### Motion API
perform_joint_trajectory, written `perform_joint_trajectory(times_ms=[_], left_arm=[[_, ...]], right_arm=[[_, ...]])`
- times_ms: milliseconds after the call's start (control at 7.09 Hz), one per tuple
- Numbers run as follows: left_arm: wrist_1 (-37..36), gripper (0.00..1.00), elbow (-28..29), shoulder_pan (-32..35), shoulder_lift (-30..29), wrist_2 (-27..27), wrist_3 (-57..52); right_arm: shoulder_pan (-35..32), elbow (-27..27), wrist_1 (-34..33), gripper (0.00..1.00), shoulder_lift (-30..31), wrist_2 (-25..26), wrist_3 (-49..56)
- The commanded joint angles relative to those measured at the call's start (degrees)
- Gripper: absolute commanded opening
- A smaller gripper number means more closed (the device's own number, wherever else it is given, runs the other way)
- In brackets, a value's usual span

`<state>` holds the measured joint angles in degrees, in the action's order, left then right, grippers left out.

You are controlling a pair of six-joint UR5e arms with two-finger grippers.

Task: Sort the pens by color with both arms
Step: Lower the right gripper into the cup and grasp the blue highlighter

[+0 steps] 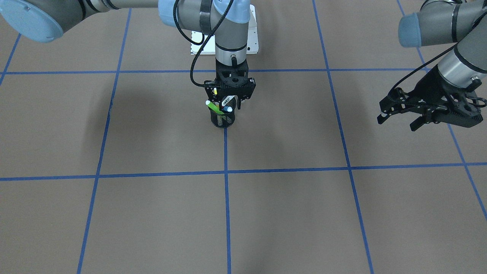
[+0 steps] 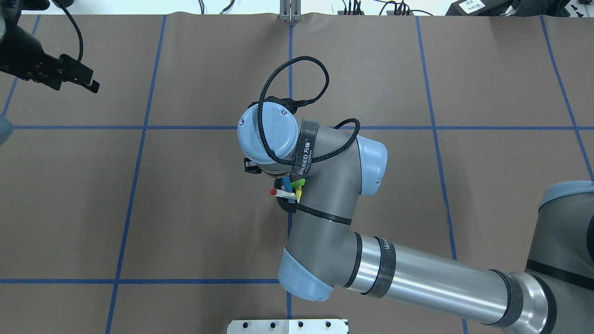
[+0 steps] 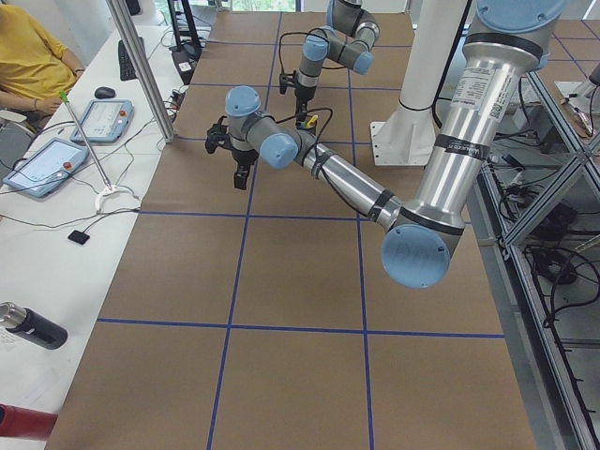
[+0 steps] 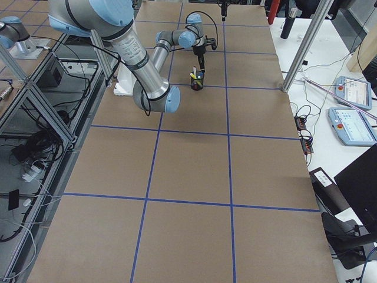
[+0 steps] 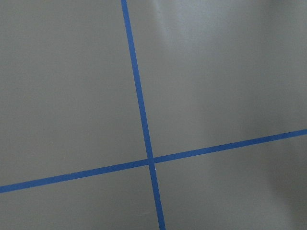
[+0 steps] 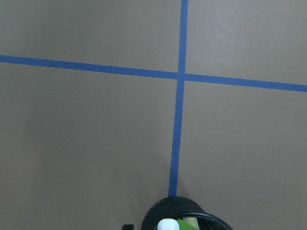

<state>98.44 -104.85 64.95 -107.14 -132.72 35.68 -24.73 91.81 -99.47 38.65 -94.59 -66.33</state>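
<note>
Right arm (image 2: 325,185) sits closest under the overhead camera, its wrist folded over the work and hiding most of what is beneath. From the front-facing camera I read the right gripper (image 1: 228,103) pointing straight down over the black mesh cup (image 1: 222,120), jaws spread and straddling the pen tops. I cannot see any pen clamped between them. All four pens stand in the cup, leaning apart. The green pen (image 1: 214,107) tilts toward that view's left with a pale tip. The blue pen (image 1: 227,109) shows its pale cap by the rim. The white-barrelled pen (image 1: 228,101) rises between the fingers, and the yellow pen (image 1: 215,91) shows through the gripper frame. The cup stands on a blue tape line (image 1: 225,152) of the brown table (image 1: 152,133), on the robot's side of the middle. Left gripper (image 1: 397,123) hangs well apart above bare table, jaws wide, holding nothing. White base plate (image 1: 252,42) lies behind the cup.
</note>
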Motion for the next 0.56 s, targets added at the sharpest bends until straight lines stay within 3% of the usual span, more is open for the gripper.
perform_joint_trajectory(times_ms=[0, 423], left_arm=[[0.00, 1.00, 0.00, 0.00, 0.00, 0.00, 0.00], [0.00, 1.00, 0.00, 0.00, 0.00, 0.00, 0.00]], right_arm=[[0.03, -1.10, 1.55, 0.56, 0.20, 0.54, 0.59], [0.03, -1.11, 1.64, 0.49, 0.28, 1.16, 1.73]])
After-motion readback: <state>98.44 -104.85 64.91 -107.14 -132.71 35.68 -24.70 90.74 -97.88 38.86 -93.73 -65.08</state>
